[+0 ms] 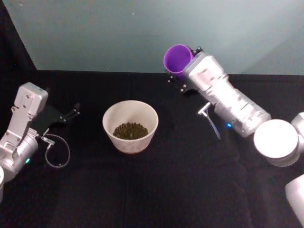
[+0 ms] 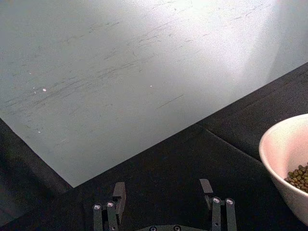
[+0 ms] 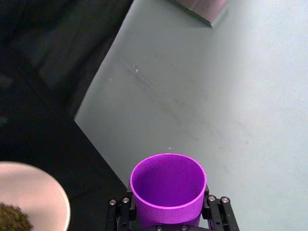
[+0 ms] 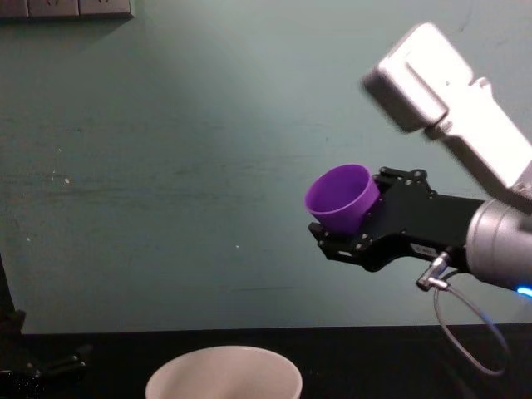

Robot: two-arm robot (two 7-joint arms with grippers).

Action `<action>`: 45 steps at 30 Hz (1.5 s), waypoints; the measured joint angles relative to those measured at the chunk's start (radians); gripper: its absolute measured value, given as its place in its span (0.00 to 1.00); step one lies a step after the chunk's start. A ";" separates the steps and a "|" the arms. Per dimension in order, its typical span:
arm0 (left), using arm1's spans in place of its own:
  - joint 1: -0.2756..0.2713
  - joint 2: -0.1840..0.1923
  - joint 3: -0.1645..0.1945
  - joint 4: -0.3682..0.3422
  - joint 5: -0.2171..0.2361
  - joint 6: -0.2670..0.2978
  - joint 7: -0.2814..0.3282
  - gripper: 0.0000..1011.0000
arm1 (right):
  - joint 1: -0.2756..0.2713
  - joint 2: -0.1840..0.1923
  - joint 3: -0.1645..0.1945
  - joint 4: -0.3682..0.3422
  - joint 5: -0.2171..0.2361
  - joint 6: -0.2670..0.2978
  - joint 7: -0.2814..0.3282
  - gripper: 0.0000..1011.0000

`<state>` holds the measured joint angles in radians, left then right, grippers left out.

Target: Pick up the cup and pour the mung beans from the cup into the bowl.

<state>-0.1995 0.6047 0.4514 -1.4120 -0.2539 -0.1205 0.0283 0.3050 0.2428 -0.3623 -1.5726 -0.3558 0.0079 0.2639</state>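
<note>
On the black table (image 1: 190,190), the off-white bowl (image 1: 148,135) sits near the middle with a heap of mung beans (image 1: 130,130) inside it. The purple cup (image 1: 177,59) is held in the air over the table's far edge, clamped in the right gripper (image 1: 183,72) and looking empty inside. The pour seems done, and at most the cup needs setting down. The left gripper (image 2: 163,192) rests near the left edge, with its jaws apart.

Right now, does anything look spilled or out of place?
Nothing stands out. The mung beans sit inside the bowl, with none seen on the black table. The right gripper holds the cup tilted and empty, raised beyond the bowl. The left gripper is open left of the bowl.
</note>
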 joint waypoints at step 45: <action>0.000 0.000 0.000 0.000 0.000 0.000 0.000 0.99 | -0.017 -0.020 0.072 0.267 0.529 -0.133 0.173 0.73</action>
<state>-0.1995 0.6047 0.4514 -1.4120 -0.2539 -0.1205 0.0283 0.2882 0.2227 -0.2899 -1.3058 0.1736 -0.1252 0.4369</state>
